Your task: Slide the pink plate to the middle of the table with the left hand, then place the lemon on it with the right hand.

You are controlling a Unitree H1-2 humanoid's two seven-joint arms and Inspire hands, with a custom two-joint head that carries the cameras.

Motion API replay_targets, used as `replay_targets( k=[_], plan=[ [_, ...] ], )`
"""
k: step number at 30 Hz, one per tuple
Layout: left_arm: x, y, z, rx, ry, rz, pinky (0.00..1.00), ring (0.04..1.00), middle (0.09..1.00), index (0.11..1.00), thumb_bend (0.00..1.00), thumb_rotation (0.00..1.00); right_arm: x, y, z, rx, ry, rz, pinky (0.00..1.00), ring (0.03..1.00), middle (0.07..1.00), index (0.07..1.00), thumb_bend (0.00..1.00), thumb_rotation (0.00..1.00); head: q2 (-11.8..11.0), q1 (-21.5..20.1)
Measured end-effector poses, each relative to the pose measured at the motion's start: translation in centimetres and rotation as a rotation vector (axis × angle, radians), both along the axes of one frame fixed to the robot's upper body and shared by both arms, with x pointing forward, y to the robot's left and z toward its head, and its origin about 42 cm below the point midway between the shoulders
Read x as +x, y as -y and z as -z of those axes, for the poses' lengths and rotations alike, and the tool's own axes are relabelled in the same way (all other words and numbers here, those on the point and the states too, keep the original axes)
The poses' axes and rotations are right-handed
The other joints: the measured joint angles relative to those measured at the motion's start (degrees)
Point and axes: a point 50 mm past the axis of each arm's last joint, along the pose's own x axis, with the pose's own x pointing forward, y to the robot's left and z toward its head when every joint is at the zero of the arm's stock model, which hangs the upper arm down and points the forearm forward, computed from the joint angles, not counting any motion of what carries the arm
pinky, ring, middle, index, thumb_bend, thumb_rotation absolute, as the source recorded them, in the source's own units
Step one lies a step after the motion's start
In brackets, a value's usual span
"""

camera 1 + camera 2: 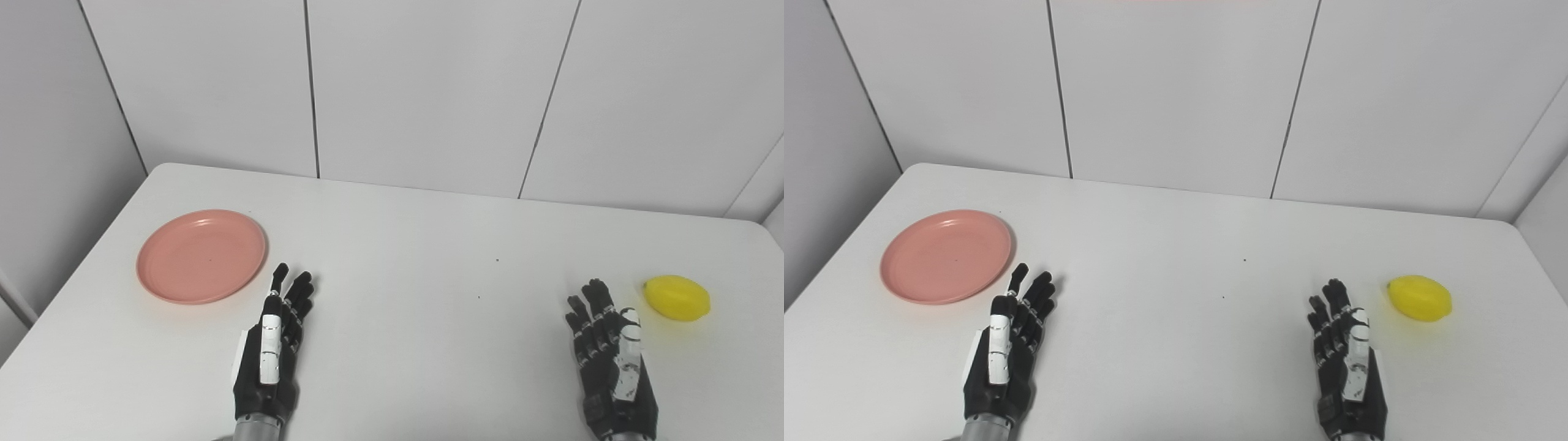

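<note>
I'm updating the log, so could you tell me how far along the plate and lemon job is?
Nothing looks done yet. The plate sits at the table's left side, not the middle, and is empty. The left hand lies open beside it, not touching; the right hand lies open near the lemon. Both the slide and the placing remain.

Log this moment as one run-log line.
pink plate: table's left, empty, untouched | lemon: table's right, untouched | left hand: open, beside plate | right hand: open, near lemon

On the tabletop (416,245): one pink plate (201,256) near its left edge, one lemon (676,297) near its right edge, two hands
</note>
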Motion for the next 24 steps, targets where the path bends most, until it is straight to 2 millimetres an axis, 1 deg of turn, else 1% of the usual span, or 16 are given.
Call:
replay_targets(
  k=[4,7,12,21,24],
  plan=[
    [0.06,0.02,-0.01,0.0,0.009,-0.002,0.98,0.94,0.911,0.957,0.71,0.91,0.03,0.02,0.03,-0.001,-0.001,0.001,1.0,0.947,0.971,0.947,0.68,0.98,-0.18,-0.27],
    [0.05,0.01,0.01,0.0,0.009,-0.003,0.98,0.937,0.907,0.953,0.71,0.91,0.03,0.01,0.04,-0.002,-0.001,0.001,1.0,0.938,0.959,0.927,0.68,0.98,-0.27,-0.35],
    [0.05,-0.01,0.03,0.0,0.009,-0.003,0.97,0.937,0.91,0.954,0.72,0.91,0.03,-0.05,0.04,-0.004,-0.001,0.002,1.0,0.934,0.956,0.923,0.7,0.97,-0.35,-0.53],
    [0.09,-0.04,0.04,0.0,0.012,-0.003,0.99,0.944,0.922,0.963,0.72,0.93,0.04,-0.19,0.07,-0.009,-0.002,0.002,1.0,0.943,0.96,0.926,0.68,0.97,-0.35,-1.32],
    [0.09,-0.09,-0.11,0.001,0.017,-0.004,0.99,0.94,0.92,0.964,0.74,0.92,0.04,-0.22,0.06,-0.008,-0.002,0.002,1.0,0.943,0.961,0.93,0.68,0.96,-0.27,-1.67]
  ],
)
